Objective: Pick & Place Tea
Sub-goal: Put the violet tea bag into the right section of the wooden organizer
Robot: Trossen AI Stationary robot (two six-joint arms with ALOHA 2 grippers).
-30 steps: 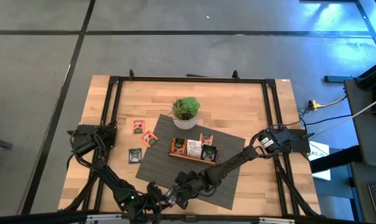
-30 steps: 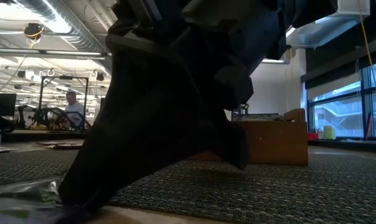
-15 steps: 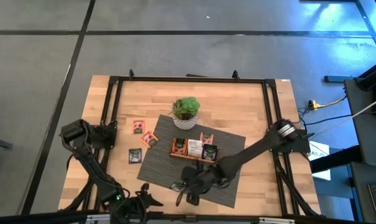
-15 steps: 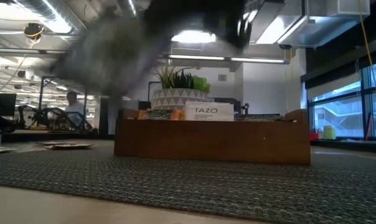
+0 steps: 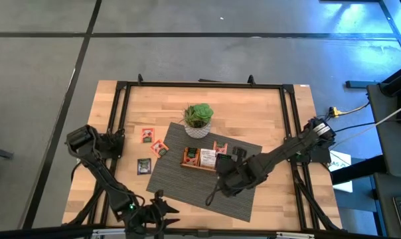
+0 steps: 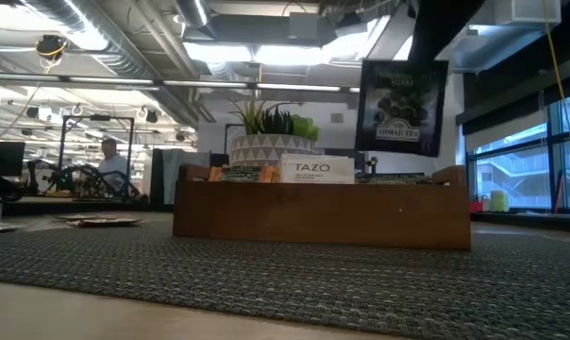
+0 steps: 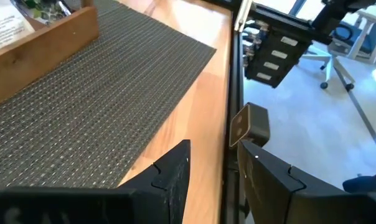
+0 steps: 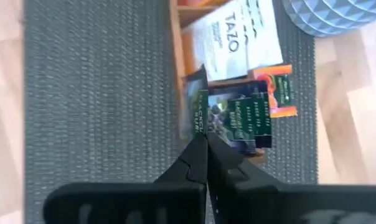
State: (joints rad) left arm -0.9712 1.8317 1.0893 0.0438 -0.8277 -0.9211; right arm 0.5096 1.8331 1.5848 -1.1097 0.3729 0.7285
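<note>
sachet [image 6: 398, 102], dark, hangs pinched by its top edge in the right gripper [image 8: 203, 144], just above the tray's [image 6: 323, 214] end slot. risk, i judge: the grip is only on the edge, so it could swing or slip and catch the tray wall instead of dropping in. below the tool, the tray holds a white sachet [image 8: 241, 38], dark ones and an orange one. left gripper [image 7: 216, 171] waits at the table's near edge, part open, empty.

Open-plan office or robotics lab: exposed ceiling ducts [image 6: 96, 38], strip lights [image 6: 294, 88], desks with a seated person [image 6: 108, 161] at 9 o'clock, big windows [image 6: 511, 170] at 3 o'clock.
</note>
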